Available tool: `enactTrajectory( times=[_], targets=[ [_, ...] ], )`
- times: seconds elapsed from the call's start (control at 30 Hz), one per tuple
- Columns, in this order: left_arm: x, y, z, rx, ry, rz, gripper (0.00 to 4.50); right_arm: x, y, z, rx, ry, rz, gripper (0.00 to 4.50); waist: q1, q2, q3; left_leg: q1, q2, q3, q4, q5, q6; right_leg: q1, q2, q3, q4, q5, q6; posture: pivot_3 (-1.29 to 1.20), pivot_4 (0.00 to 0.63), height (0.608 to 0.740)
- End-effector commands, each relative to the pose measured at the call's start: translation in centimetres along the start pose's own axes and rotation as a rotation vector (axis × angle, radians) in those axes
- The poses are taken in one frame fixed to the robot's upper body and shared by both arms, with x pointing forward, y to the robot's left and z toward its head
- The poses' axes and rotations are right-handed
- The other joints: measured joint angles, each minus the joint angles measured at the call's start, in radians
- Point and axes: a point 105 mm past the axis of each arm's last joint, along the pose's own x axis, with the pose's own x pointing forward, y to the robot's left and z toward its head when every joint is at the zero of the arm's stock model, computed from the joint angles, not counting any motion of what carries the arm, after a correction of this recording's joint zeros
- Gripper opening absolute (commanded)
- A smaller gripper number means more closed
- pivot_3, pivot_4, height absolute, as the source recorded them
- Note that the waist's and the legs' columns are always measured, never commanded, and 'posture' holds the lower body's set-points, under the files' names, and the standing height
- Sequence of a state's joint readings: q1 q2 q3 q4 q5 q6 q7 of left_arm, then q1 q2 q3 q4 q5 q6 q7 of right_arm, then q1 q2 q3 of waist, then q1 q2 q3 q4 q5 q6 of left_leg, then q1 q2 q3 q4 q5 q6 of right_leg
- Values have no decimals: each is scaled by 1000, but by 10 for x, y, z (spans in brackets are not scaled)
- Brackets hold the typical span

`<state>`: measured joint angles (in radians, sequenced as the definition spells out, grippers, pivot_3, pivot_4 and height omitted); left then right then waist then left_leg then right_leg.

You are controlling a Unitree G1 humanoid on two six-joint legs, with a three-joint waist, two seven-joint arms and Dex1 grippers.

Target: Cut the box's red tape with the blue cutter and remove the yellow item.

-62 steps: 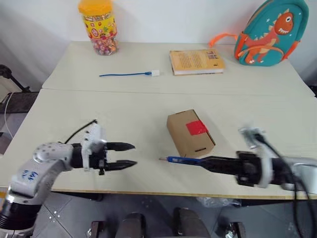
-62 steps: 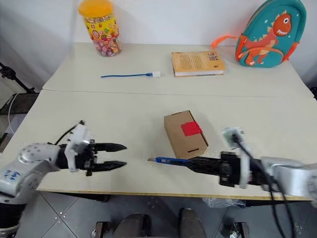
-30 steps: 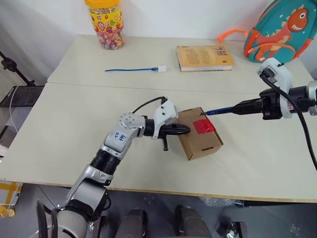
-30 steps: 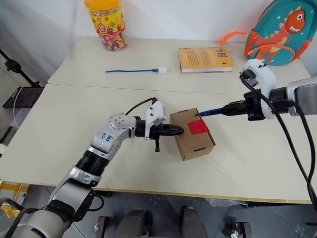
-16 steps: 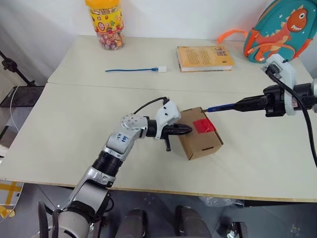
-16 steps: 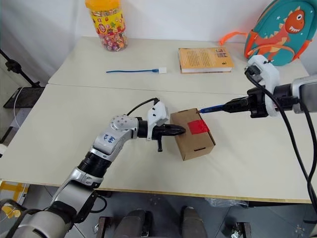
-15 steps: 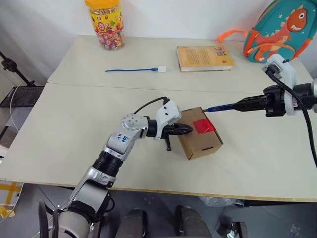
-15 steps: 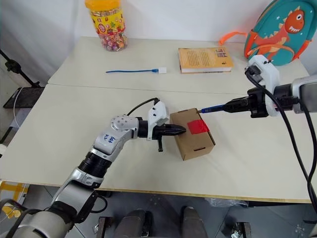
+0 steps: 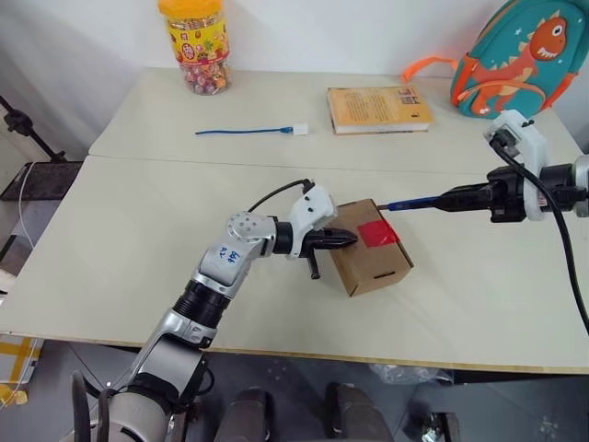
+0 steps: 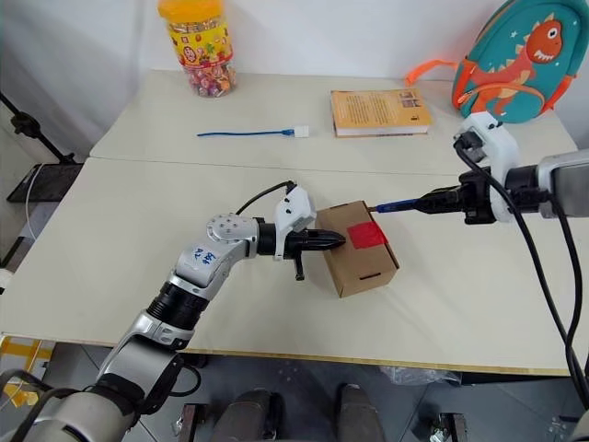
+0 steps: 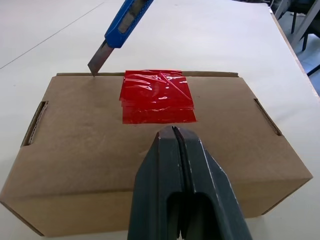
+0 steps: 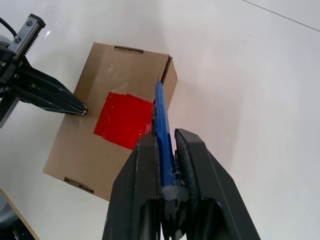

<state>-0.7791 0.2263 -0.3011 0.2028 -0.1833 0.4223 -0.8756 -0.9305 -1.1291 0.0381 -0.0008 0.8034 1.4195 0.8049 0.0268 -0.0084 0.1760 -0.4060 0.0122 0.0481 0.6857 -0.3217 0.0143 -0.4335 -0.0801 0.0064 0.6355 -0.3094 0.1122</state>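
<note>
Centrally in the frame, the box (image 9: 371, 246) is sitting on the desk (image 9: 138, 221). Left gripper (image 9: 348, 238), fingers closed and empty, is pressing its lid beside the red tape (image 11: 157, 96). Right gripper (image 9: 451, 196), at right, is clamping the blue cutter (image 9: 411, 202), blade touching the box's far edge.

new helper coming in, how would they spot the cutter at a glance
On the near table sits a brown box. The blue cutter is the slim pen-shaped tool in the right gripper, blade at the box's far edge, unlike the thin blue cable further back.
</note>
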Motion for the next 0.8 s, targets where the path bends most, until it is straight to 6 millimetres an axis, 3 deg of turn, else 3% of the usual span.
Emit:
enactTrajectory(
  times=[0.03,0.8],
  targets=[
    [2,-6,-3,12,21,-16,0,-10,0,6,-25,-33,-15,160,0,0,0,0,0,0,0,0,0,0,0,0,0,0,0,0,150,740],
    [4,-9,-7,-2,36,-32,0,-17,4,-9,-23,-3,22,160,0,0,0,1,0,0,3,0,0,2,0,0,2,0,0,0,150,740]
  ],
)
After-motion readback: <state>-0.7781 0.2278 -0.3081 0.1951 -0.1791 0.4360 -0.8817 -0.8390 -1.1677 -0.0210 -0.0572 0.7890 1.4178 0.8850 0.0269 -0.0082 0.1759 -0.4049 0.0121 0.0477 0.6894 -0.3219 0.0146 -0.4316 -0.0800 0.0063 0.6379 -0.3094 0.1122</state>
